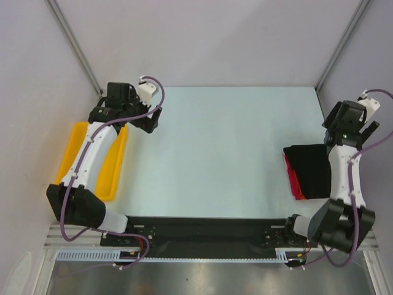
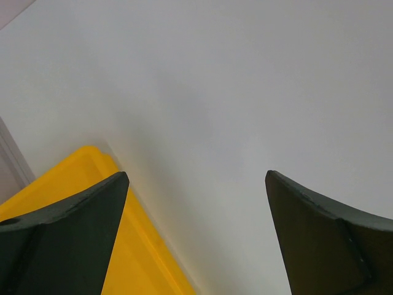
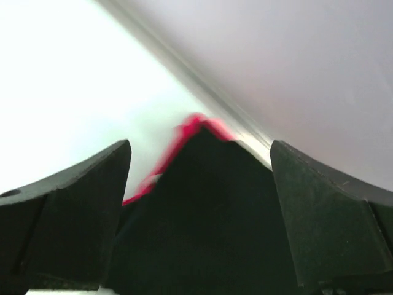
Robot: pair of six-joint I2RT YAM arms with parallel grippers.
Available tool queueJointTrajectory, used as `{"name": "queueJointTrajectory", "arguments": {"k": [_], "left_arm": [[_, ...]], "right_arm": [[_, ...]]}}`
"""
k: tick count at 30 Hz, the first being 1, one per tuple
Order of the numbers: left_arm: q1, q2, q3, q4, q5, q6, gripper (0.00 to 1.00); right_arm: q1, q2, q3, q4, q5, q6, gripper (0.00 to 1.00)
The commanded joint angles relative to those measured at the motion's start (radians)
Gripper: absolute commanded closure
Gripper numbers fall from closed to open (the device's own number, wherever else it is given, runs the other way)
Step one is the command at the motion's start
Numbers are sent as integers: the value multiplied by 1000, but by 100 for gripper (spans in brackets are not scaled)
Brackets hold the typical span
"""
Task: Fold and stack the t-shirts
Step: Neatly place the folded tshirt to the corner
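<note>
free: mid table (image 1: 215,147) | left edge: yellow tray (image 1: 115,166) | right edge: stacked t-shirts (image 1: 310,169)

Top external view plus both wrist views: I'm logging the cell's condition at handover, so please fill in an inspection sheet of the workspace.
Surface: pale table, no stains seen.
Job's things: folded black t-shirt on top of an orange-red t-shirt, at the right edge.
Clutter: yellow tray at the left edge, partly hidden by the left arm.
End effectors: left end effector open, holding nothing; right end effector open over the shirts.
Cables: purple cables looped along both arms, no snag seen.
Surroundings: grey walls, metal corner posts.
</note>
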Motion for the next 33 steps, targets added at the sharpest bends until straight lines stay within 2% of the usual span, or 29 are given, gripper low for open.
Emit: {"name": "queueJointTrajectory", "arguments": {"k": [1, 8, 11, 15, 21, 33], "left_arm": [[7, -144, -73, 35, -35, 32, 0], [8, -383, -303, 69, -90, 3, 0], [17, -452, -386, 52, -121, -32, 0], [82, -523, -454, 53, -110, -77, 0], [143, -555, -492, 52, -72, -107, 0], [171, -563, -498, 23, -53, -104, 0]], "right_arm": [[84, -209, -67, -15, -118, 33, 0], [230, -504, -261, -6, -319, 103, 0], [254, -575, -304, -42, -441, 122, 0], [268, -623, -342, -96, -497, 128, 0], [270, -663, -364, -142, -364, 173, 0], [271, -675, -371, -136, -297, 162, 0]]}}
